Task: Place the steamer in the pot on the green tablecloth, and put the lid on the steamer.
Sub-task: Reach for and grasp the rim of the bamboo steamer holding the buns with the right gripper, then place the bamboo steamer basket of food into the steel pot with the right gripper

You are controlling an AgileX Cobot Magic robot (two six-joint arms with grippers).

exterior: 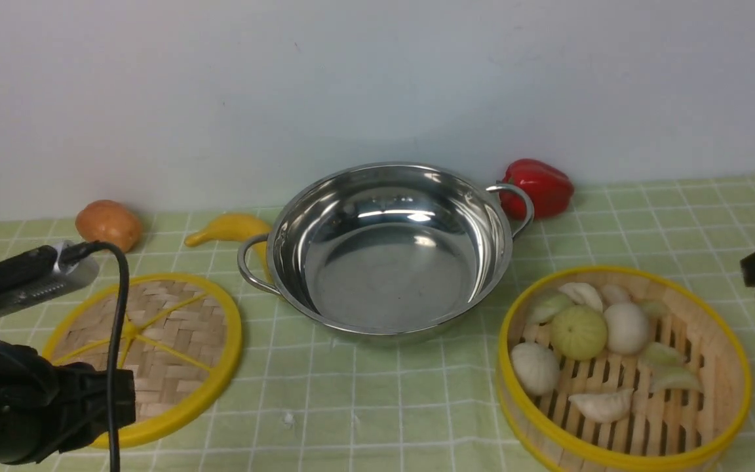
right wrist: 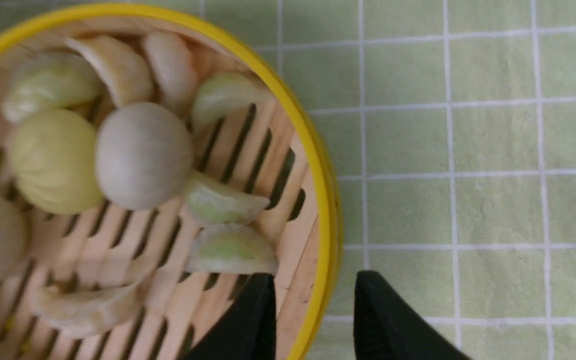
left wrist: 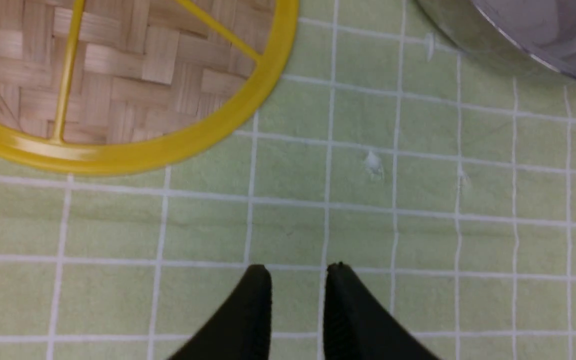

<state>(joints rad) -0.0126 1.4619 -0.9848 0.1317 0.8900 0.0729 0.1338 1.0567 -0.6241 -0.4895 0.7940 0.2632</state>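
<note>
Right wrist view alone shows right jaws apart astride the steamer [right wrist: 313, 150] rim; left jaws slightly apart over tablecloth [left wrist: 418, 225].

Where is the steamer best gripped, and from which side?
Grip the steamer by its upright wall under the yellow rim, on the robot's right side, coming from above. The wall is thin enough to pinch, one finger inside and one outside. The right gripper hangs open, fingertips either side of that rim.

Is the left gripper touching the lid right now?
Apart. The left wrist view shows bare green tablecloth between the left gripper and the yellow rim of the lid.
</note>
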